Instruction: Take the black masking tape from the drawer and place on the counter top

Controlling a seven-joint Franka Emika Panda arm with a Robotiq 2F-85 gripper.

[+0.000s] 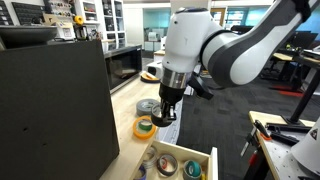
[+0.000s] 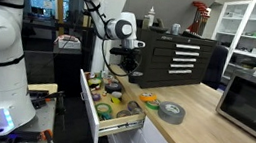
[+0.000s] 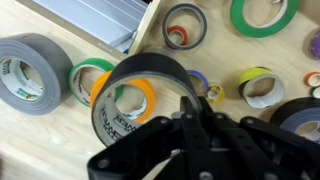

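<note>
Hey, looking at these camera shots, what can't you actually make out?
- Whether the pincer clamps the black tape: wrist view, dark on dark and blurred.
- What lies at the near end of the drawer: exterior view, cut off by the bottom edge.
- Print inside the grey tape: too small in an exterior view.

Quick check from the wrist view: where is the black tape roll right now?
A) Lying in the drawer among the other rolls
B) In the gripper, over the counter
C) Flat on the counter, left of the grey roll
B: the gripper pinches the rim of the black tape roll above the wooden counter, over the orange roll and green roll, outside the drawer.
</note>
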